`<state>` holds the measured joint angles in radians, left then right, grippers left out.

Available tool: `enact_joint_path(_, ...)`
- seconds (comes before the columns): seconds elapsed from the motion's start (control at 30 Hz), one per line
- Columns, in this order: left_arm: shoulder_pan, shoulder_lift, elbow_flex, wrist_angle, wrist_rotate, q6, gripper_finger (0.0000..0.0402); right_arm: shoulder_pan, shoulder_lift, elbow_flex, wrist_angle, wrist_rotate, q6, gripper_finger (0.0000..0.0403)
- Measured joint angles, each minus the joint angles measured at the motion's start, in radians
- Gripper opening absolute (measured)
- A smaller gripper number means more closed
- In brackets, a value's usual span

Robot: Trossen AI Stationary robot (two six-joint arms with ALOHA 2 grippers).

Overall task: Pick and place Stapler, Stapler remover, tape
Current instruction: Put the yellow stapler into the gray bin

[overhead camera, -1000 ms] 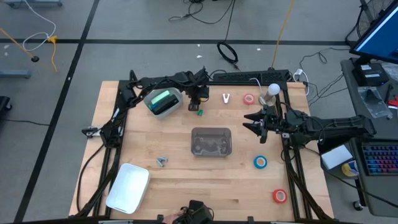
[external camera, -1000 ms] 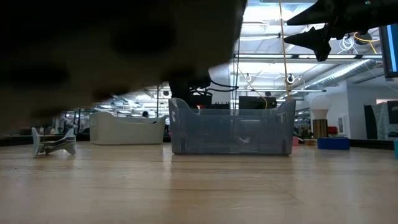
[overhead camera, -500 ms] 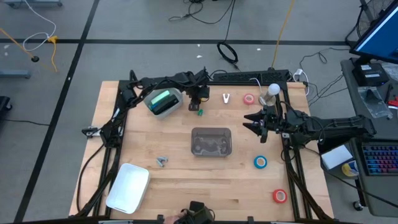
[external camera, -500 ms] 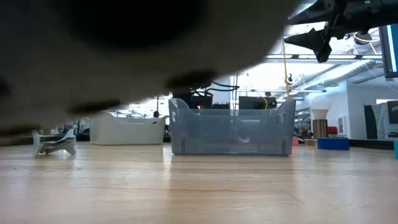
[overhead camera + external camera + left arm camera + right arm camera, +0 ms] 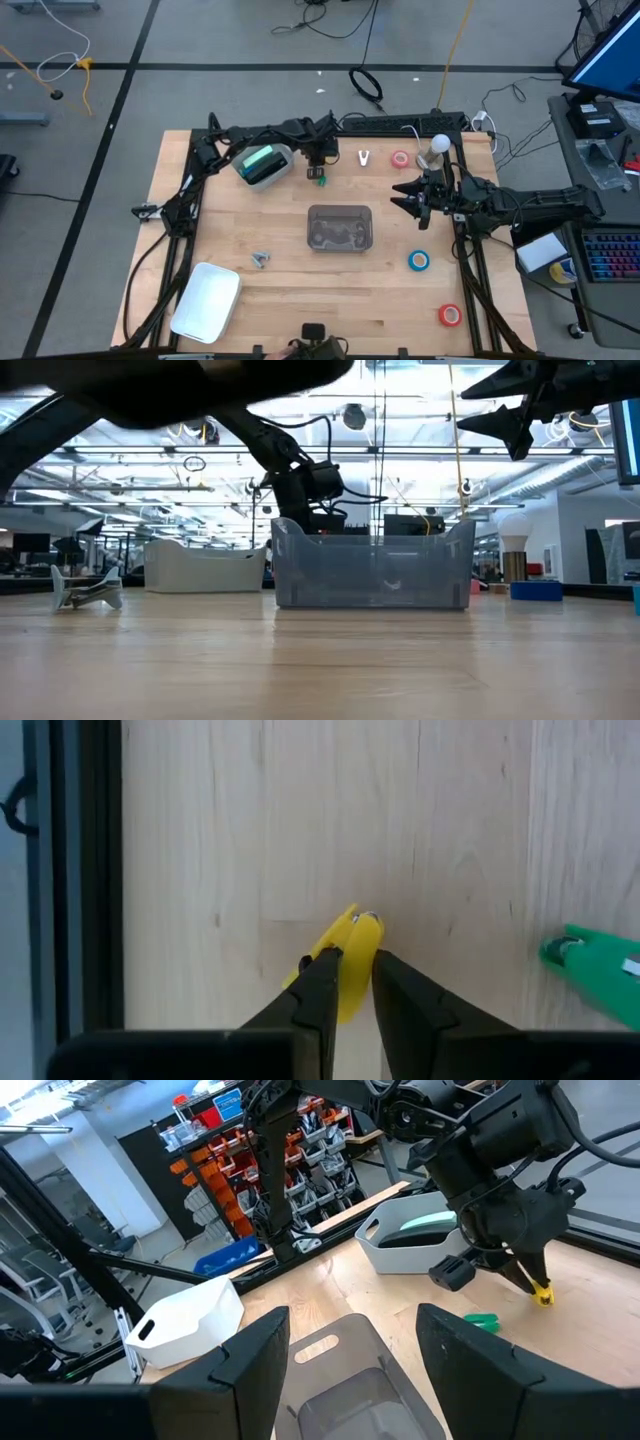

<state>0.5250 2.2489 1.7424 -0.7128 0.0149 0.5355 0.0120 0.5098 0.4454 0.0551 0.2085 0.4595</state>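
Pinching a small yellow piece at the far side of the pale wooden table, the left end effector has its two dark fingers drawn nearly together with the piece caught between their tips, low over the wood. A small green object lies just beside it. Which task item the yellow piece is, I cannot tell; it is neither the stapler nor a tape roll.

The light mint-green bar-shaped stapler lies in a pale tub at the far left. A red ring of tape sits at the far right, a blue ring and another red ring at the near right. The right end effector waits to the right of the clear grey plastic bin, spread wide and empty.

This looks like the grasp step of one pick. Next would come a straight lift, then a carry toward the near side to the grey bin, probably the drop spot, keeping clear of the green object.

Compared with a second ago, the left fingers have closed in, both arms sit where they did, and the dark blur that covered the low view has mostly cleared
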Motion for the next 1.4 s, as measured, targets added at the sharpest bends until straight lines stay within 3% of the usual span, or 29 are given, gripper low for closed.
enact_joint_path(0.3, -0.001, 0.000, 0.056, -0.080, -0.027, -0.075, 0.0062, 0.001, 0.000, 0.000, 0.000, 0.000, 0.000, 0.0212)
enact_joint_path(0.53, -0.004, -0.001, 0.287, -0.294, -0.044, -0.183, 0.0062, 0.001, 0.000, 0.000, 0.000, -0.001, -0.001, 0.0212)
enact_joint_path(0.73, -0.003, -0.006, 0.440, -0.360, -0.044, -0.201, 0.0062, 0.001, 0.000, 0.000, -0.002, -0.002, -0.021, 0.0212)
enact_joint_path(0.93, 0.022, -0.005, 0.420, -0.358, -0.037, -0.200, 0.0062, 0.001, 0.000, 0.000, -0.003, -0.004, -0.028, 0.0212)
enact_joint_path(1.2, 0.089, -0.004, 0.340, -0.323, 0.111, -0.182, 0.0066, 0.001, 0.000, 0.000, -0.003, -0.004, -0.027, 0.0212)
enact_joint_path(1.4, 0.098, -0.004, 0.283, -0.265, 0.130, -0.107, 0.0123, 0.001, 0.000, 0.000, -0.003, -0.004, -0.007, 0.0212)
